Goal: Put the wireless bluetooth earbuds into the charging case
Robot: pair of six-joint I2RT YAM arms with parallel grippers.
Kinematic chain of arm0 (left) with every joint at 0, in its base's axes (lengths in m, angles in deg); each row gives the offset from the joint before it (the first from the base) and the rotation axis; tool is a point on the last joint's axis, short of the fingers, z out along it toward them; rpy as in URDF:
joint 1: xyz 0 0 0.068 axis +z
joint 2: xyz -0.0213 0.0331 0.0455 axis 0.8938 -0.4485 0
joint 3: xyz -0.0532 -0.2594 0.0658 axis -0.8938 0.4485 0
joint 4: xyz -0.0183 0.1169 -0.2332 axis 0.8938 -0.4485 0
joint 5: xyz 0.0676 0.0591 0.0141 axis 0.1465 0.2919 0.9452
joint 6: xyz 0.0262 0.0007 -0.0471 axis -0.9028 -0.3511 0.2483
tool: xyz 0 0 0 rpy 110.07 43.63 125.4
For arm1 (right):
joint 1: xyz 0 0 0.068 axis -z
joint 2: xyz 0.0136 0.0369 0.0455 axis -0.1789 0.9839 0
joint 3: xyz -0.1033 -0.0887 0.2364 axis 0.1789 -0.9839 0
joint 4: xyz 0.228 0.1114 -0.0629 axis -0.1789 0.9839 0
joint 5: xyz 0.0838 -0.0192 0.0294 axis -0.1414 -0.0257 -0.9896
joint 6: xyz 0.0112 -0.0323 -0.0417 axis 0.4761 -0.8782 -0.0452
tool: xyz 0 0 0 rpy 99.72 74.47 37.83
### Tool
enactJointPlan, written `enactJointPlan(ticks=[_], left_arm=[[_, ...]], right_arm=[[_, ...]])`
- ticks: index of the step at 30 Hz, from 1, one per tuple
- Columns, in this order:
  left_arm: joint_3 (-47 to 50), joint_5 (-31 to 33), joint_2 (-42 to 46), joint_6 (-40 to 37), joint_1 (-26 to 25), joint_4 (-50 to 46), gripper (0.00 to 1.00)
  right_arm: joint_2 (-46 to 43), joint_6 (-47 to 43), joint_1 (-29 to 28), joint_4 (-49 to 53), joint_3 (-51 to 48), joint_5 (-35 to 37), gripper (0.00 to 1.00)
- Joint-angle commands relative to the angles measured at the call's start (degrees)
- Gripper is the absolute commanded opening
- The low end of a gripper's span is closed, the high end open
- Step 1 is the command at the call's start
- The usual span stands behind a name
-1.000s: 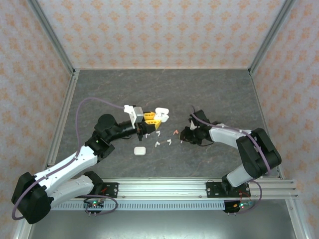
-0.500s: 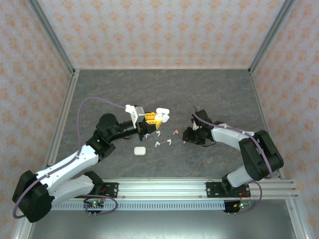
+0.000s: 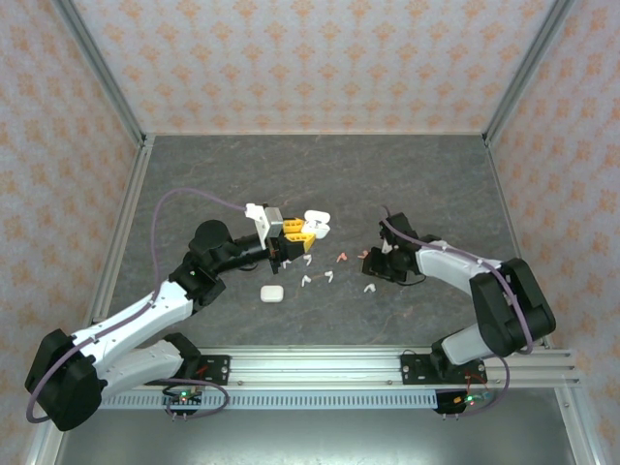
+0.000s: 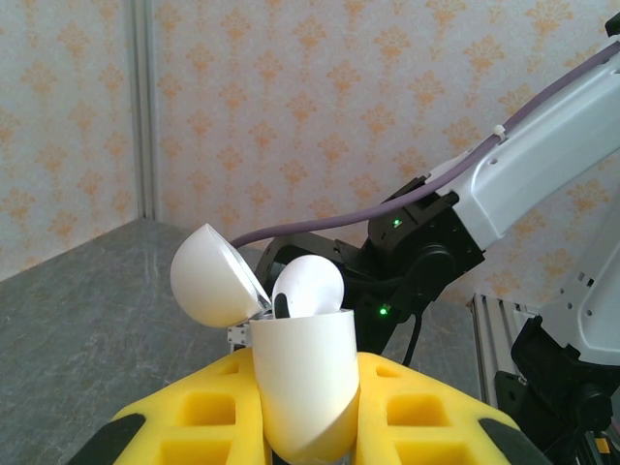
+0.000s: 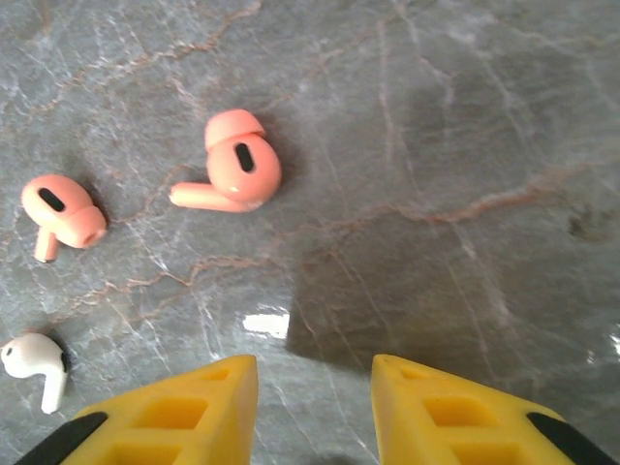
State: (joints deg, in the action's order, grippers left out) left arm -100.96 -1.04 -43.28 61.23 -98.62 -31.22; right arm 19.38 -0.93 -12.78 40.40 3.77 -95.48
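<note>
While the open charging case point(image 4: 300, 378) is gripped in the left gripper point(image 4: 305, 426) with one white bud point(image 4: 310, 283) seated, the right gripper point(image 5: 315, 407) is held spread and empty over the table point(image 5: 455, 145). The nearer coral earbud point(image 5: 237, 160) lies at 11 o'clock from it, stem pointed toward 9 o'clock; the right arm is judged closer.

Grey stone-look table point(image 3: 232, 174) carries scattered white earbuds point(image 3: 308, 281), two coral earbuds point(image 3: 341, 257), a closed case point(image 3: 271, 292)
</note>
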Motion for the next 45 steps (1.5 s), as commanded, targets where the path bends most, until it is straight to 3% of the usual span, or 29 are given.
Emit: enactJointPlan(ticks=[1, 7, 15, 27, 45], left_arm=[[-2.2, -0.2, -0.3, -0.1, -0.1, 1.9, 0.0], [-2.0, 0.4, 0.0, -0.3, -0.1, 2.0, 0.0], [-1.7, 0.5, 0.2, -0.2, -0.2, 1.9, 0.0], [-1.9, 0.5, 0.1, -0.1, -0.2, 2.0, 0.0], [-1.9, 0.6, 0.2, -0.4, -0.1, 1.7, 0.0]], right_arm=[[-2.6, -0.4, 0.4, 4.6, -1.0, 2.7, 0.37], [-5.8, -0.6, 0.4, 7.8, 0.0, 2.1, 0.42], [-6.9, 2.4, -0.9, 8.4, -2.5, -4.2, 0.46], [-8.5, 3.2, -4.5, 9.6, -0.4, -4.5, 0.37], [-3.1, 2.6, -5.7, 5.3, 2.4, -4.2, 0.37]])
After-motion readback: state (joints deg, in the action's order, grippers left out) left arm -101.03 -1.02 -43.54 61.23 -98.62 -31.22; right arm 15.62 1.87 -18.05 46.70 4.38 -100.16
